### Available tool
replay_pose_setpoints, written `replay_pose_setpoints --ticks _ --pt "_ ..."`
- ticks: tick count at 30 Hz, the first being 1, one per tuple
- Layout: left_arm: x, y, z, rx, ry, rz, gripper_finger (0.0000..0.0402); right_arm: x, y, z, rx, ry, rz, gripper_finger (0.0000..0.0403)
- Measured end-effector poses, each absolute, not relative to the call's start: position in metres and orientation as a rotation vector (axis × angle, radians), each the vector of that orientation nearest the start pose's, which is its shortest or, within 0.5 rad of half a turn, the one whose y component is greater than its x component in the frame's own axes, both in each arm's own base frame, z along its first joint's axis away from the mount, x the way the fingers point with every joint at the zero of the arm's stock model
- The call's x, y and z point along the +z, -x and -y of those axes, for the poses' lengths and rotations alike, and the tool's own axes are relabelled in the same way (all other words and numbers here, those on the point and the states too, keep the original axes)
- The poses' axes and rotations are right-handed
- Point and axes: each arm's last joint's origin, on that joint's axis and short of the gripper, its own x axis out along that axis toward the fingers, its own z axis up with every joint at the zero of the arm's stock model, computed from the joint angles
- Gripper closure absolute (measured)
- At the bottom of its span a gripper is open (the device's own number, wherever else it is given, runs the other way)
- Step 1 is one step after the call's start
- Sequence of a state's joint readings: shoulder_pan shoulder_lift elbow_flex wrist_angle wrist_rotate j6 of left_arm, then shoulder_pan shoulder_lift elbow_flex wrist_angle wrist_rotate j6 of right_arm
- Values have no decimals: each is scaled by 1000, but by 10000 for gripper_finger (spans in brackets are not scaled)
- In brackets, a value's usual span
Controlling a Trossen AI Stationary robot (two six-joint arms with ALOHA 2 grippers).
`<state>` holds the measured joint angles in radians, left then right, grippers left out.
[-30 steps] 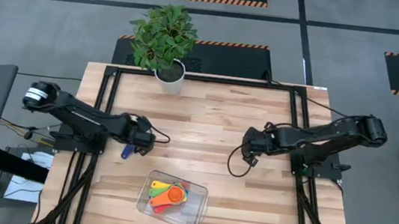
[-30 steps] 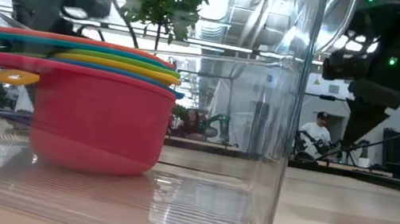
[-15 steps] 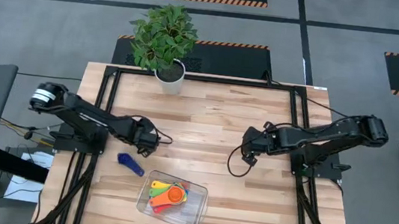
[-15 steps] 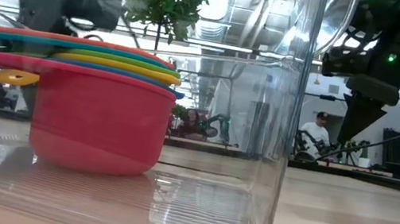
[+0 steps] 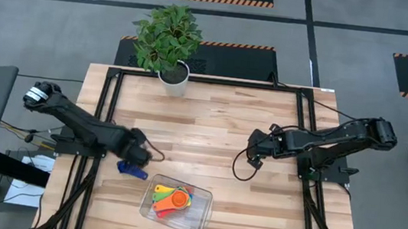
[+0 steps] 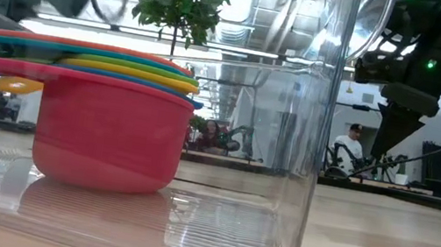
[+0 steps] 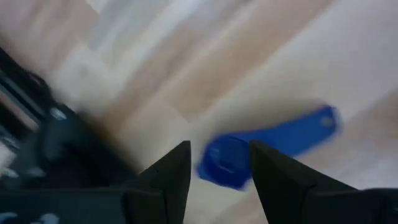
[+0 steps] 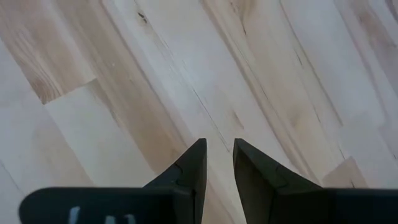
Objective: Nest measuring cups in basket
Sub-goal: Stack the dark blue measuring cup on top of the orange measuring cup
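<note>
Since the earlier frames, the blue cup (image 5: 132, 169) is being seen lying free on the surface (image 5: 210, 131) just beside the basket (image 5: 201, 214), and the left gripper (image 5: 136, 153) is being raised over it. In the left wrist view, the fingers (image 7: 169, 175) are being held apart above the cup bowl (image 7: 225, 162), empty, probably lined up for a regrasp. Inside the basket, the other cups (image 5: 171, 200) are being kept nested, the red one (image 6: 107, 137) at the bottom. Well away from the basket, the right gripper (image 5: 254, 151) is being held idle over bare wood, fingers slightly parted, nothing between them. Beyond the basket, a potted plant (image 5: 168, 41) is standing clear. The basket wall (image 6: 309, 155) is being judged the only obstacle.
</note>
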<state>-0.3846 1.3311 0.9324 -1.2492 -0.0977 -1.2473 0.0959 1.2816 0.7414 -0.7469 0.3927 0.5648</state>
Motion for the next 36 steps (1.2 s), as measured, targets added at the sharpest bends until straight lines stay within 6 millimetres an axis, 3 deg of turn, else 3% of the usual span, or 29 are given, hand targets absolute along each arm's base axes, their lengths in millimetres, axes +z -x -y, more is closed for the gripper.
replay_pose_setpoints --ticks 6,12,19,26,36 --pt "217 -178 112 968 819 -1252 251 191 -212 -9 -592 -174 -1128 302" --pt "199 -178 130 1198 942 -1127 251 191 -212 -9 -592 -173 -1130 302" --pt "176 -190 130 1449 1025 -897 251 191 -212 -9 -555 -119 -1149 302" --pt "157 -210 125 1503 1110 -892 251 191 -212 -9 -486 -18 -1179 302" --pt "160 -211 121 1553 1090 -870 251 191 -211 -9 -423 76 -1211 302"
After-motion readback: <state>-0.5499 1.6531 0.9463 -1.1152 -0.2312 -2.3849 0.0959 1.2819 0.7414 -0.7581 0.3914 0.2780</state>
